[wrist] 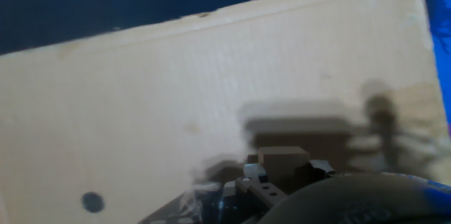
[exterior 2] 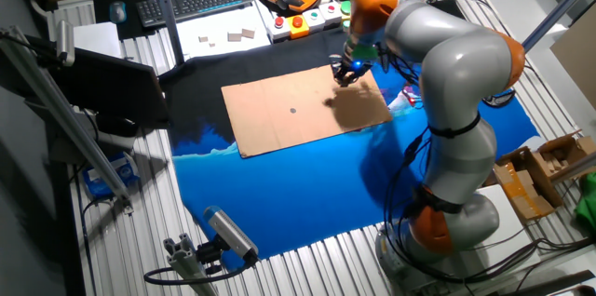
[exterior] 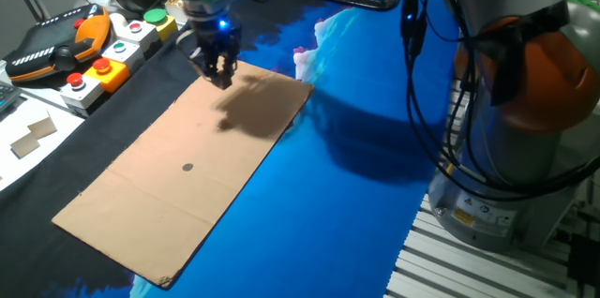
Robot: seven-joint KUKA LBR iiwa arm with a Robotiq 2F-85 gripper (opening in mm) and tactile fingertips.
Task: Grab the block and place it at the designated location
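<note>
The gripper (exterior: 218, 78) hangs over the far corner of the brown cardboard sheet (exterior: 178, 195), close above it. In the hand view the tan-brown wooden block (wrist: 283, 160) sits between the fingertips (wrist: 254, 172), and the gripper (wrist: 285, 173) is shut on it. The block is too small to make out in the two fixed views. The designated location is a dark grey dot (exterior: 186, 168) near the middle of the sheet, well away from the gripper. The dot also shows in the other fixed view (exterior 2: 292, 110) and at the lower left of the hand view (wrist: 92, 201).
A box with red and green push buttons (exterior: 114, 52) and an orange teach pendant (exterior: 58, 50) stand left of the gripper. Flat tiles (exterior: 33, 135) lie on white paper at far left. Black and blue cloth (exterior: 375, 148) surrounds the sheet. The robot base (exterior: 525, 120) stands at right.
</note>
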